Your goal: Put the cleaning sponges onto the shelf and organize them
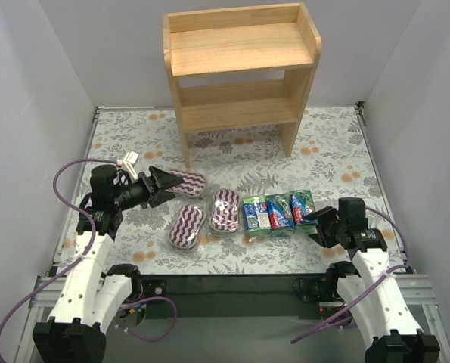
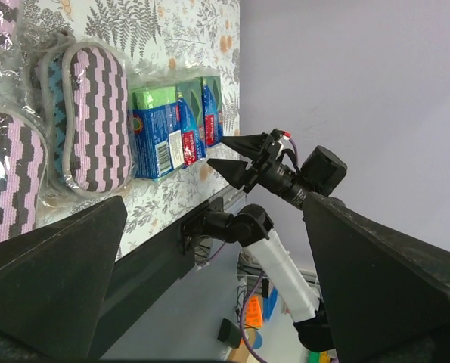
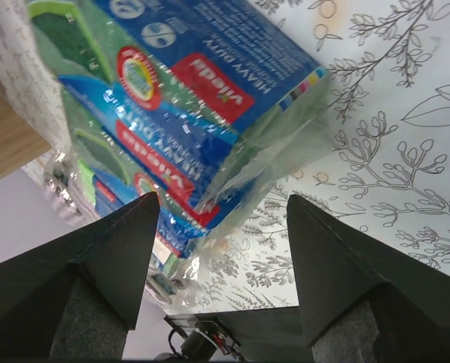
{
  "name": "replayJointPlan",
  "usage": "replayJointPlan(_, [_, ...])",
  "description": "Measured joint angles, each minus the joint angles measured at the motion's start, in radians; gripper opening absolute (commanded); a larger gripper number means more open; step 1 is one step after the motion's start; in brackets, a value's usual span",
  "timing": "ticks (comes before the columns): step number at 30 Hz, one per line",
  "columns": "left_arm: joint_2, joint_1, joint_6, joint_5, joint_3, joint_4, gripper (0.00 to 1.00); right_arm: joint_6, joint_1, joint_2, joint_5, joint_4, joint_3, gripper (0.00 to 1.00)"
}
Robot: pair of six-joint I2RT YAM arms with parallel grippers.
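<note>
We record the light natural-wood two-tier shelf [image 1: 243, 47] standing at the far side of the floral-patterned table [image 1: 327, 155], just beyond the sponges, which all lie on the table near the arms. Three oval purple-and-white wavy-striped pads in clear plastic wrap [image 1: 225, 210] are on the left, and three small boxy green-blue-red printed packs [image 1: 279, 212] sit in a touching row to their right. The left claw [image 1: 162, 186] is spread, its tips high above the table, and the right claw [image 1: 316, 226] is likewise spread, just beside the rightmost pack [image 1: 304, 206].
</note>
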Motion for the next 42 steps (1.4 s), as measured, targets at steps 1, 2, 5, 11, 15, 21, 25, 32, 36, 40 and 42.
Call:
replayJointPlan(1, [0.0,0.0,0.004,-0.001,0.0,-0.007,0.88,0.002,0.0,0.014,0.0,0.009,-0.008,0.64])
replayJointPlan(2, [0.0,0.0,0.008,-0.003,0.0,-0.013,0.88,0.004,0.0,0.029,0.001,0.019,-0.016,0.64])
replayJointPlan(5, [0.0,0.0,0.02,-0.008,0.003,-0.034,0.88,0.011,0.0,0.06,0.005,0.061,-0.027,0.63])
replayJointPlan(11, [0.001,0.0,0.03,-0.019,0.003,-0.051,0.88,0.019,0.0,0.114,0.035,0.143,-0.031,0.54])
replayJointPlan(15, [0.003,0.0,0.034,-0.026,0.003,-0.056,0.88,0.007,0.0,0.153,0.05,0.183,-0.031,0.37])
replayJointPlan(21, [0.004,0.0,0.037,-0.031,0.003,-0.056,0.88,-0.016,0.0,0.165,0.053,0.225,-0.024,0.07])
replayJointPlan(25, [0.014,0.0,0.039,-0.035,0.018,-0.064,0.88,-0.054,0.0,0.161,0.053,0.201,0.016,0.01])
replayJointPlan(32, [0.046,0.0,0.057,-0.053,0.095,-0.079,0.88,-0.119,0.0,0.14,0.002,0.143,0.183,0.01])
replayJointPlan(36, [0.058,0.0,0.064,-0.06,0.125,-0.082,0.88,-0.143,0.0,0.155,-0.061,0.136,0.305,0.01])
replayJointPlan(40, [0.067,0.0,0.067,-0.064,0.13,-0.083,0.88,-0.153,-0.001,0.196,-0.158,0.183,0.389,0.01])
replayJointPlan(42, [0.07,0.0,0.067,-0.067,0.13,-0.085,0.88,-0.139,-0.001,0.219,-0.221,0.245,0.405,0.01])
